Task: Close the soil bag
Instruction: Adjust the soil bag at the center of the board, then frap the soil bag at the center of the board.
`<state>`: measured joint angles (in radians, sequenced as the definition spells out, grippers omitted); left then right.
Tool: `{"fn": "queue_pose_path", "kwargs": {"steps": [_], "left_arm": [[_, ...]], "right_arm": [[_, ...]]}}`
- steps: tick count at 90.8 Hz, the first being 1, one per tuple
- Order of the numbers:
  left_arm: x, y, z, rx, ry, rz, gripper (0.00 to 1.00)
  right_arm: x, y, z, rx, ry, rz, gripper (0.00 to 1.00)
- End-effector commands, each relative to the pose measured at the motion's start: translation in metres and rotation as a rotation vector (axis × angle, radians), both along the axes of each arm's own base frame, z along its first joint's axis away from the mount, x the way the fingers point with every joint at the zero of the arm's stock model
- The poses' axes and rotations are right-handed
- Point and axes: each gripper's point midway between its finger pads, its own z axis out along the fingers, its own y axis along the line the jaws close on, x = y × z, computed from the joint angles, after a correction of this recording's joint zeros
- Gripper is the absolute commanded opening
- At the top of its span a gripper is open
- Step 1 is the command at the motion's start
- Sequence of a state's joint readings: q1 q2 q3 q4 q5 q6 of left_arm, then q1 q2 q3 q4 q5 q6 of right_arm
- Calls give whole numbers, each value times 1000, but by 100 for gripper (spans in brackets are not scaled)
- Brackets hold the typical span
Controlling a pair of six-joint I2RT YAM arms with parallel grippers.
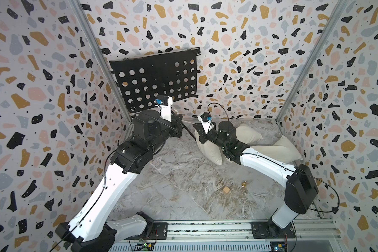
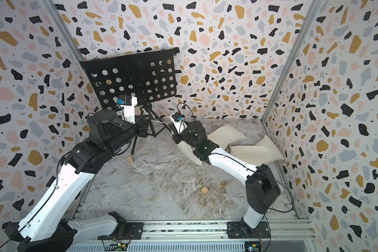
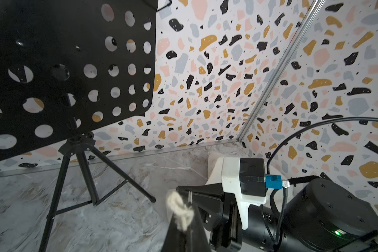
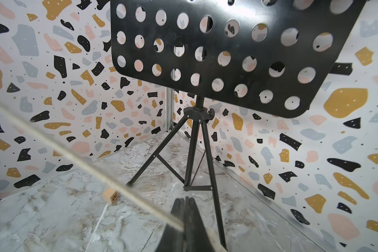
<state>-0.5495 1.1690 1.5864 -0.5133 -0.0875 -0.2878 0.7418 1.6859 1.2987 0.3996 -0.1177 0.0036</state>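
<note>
Toward 11 o'clock, a black perforated metal music stand point(image 1: 153, 80) looms just beyond both pincers. Closed tight, the left gripper point(image 3: 183, 218) clamps a cream drawstring cord point(image 4: 96, 172) by its knot. The right gripper point(image 4: 184, 201) pinches the taut cord. The cream cloth soil bag point(image 1: 211, 153) lies at 1 o'clock.

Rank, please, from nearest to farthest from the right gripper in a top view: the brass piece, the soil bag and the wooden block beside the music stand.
1. Soil bag: directly beneath the right gripper, which is shut on its cord.
2. Wooden block: toward the robot's left, by the music stand.
3. Brass piece: well forward, toward the robot.
</note>
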Motion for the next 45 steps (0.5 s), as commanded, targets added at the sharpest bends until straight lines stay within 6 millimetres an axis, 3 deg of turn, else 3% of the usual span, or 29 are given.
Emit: {"fn": "queue_pose_path", "kwargs": {"steps": [1, 8, 25, 31, 45], "left_arm": [[-77, 73, 172, -294, -522, 121, 0], [-73, 76, 165, -277, -510, 147, 0], [-78, 83, 166, -264, -524, 171, 0], [-83, 87, 171, -266, -542, 177, 0], [-85, 89, 171, -246, -530, 185, 0]], "right_arm": [[39, -101, -185, -367, 366, -414, 10], [35, -119, -198, -414, 369, -481, 12], [34, -161, -210, -520, 374, -578, 14], [32, -161, -213, -561, 372, -540, 18], [20, -138, -217, -597, 378, -356, 24]]}}
